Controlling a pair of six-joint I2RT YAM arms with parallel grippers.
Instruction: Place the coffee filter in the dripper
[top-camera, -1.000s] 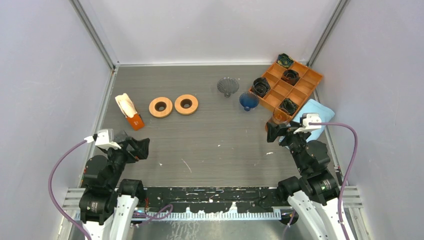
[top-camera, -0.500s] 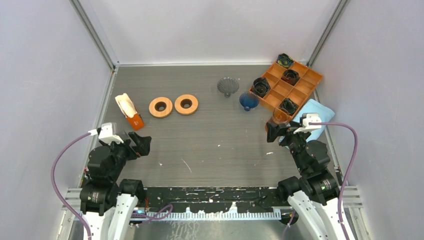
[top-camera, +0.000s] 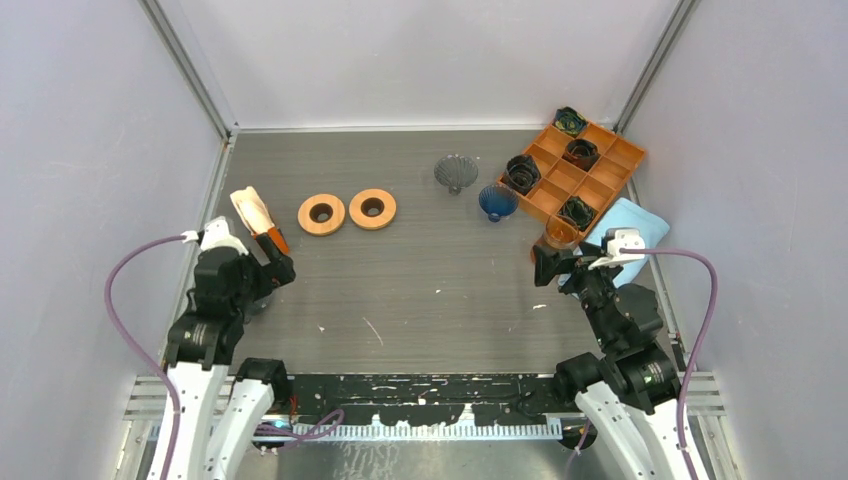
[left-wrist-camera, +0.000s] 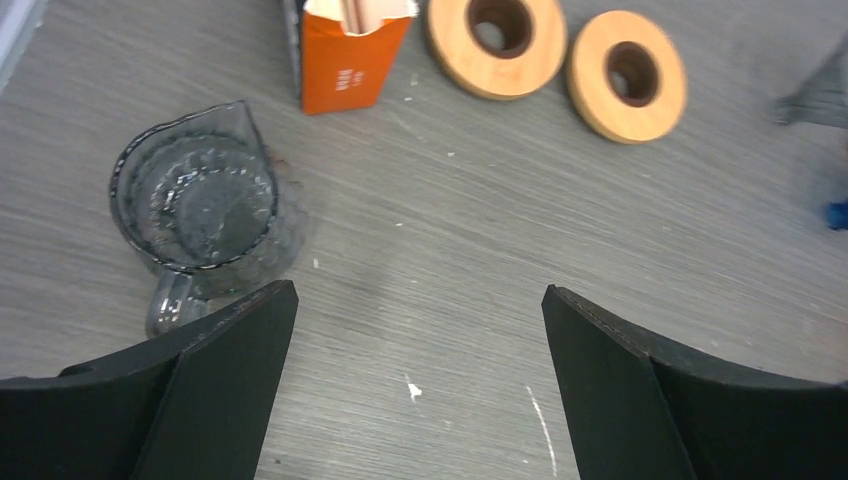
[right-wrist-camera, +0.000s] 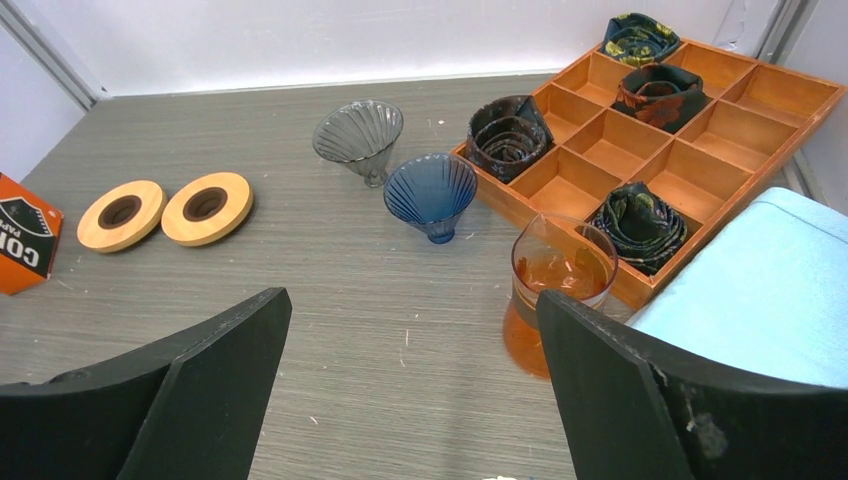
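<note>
left wrist view: the left gripper (left-wrist-camera: 417, 292) is spread wide and empty; the orange filter box (left-wrist-camera: 352, 58) is seen at eleven o'clock, filters (left-wrist-camera: 360, 12) showing at its top. one filter edge should be pinched lightly. the right gripper (right-wrist-camera: 412, 297) is wide too, the blue dripper (right-wrist-camera: 431, 192) at twelve.
</note>
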